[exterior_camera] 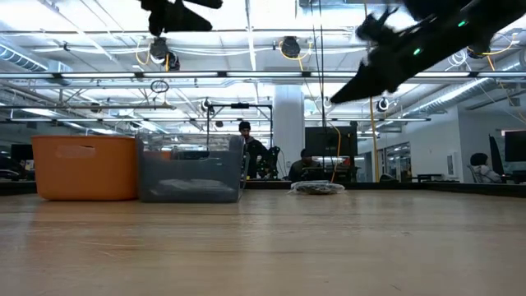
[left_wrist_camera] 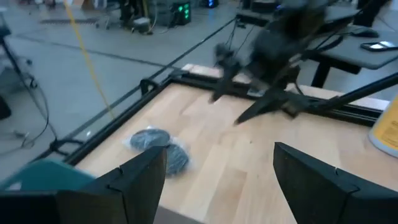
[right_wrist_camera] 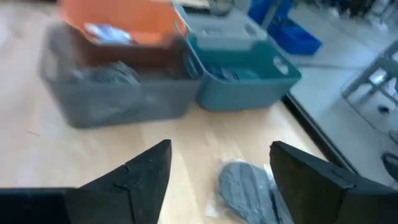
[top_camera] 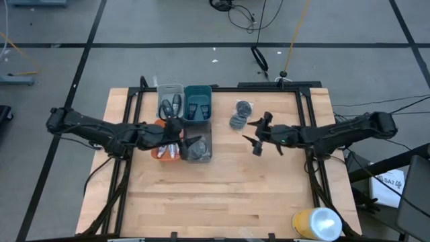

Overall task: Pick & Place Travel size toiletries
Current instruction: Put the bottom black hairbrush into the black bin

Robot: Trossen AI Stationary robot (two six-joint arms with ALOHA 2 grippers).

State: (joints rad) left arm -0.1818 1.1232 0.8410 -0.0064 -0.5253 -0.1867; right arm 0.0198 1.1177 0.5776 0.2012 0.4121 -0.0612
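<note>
Two dark grey round puffs (top_camera: 239, 114) in clear wrap lie on the bare wood right of the bins; they also show in the left wrist view (left_wrist_camera: 157, 147), the right wrist view (right_wrist_camera: 247, 190) and the low view (exterior_camera: 317, 187). My right gripper (top_camera: 251, 134) hangs open in the air just right of them, fingers (right_wrist_camera: 134, 174) pointing toward the bins. My left gripper (top_camera: 190, 140) hovers open above the orange and grey bins, empty (left_wrist_camera: 217, 165). Dark grey bottles (top_camera: 170, 106) lie in the clear bin, dark packets (top_camera: 197, 107) in the teal bin.
Four bins stand together left of centre: clear (top_camera: 161, 91), teal (top_camera: 208, 94), orange (exterior_camera: 86, 168) and grey (exterior_camera: 193, 173). A white item (right_wrist_camera: 109, 32) lies in the orange bin. A big yellow cylinder (top_camera: 316, 223) lies at the near right corner. Bare wood fills the near half.
</note>
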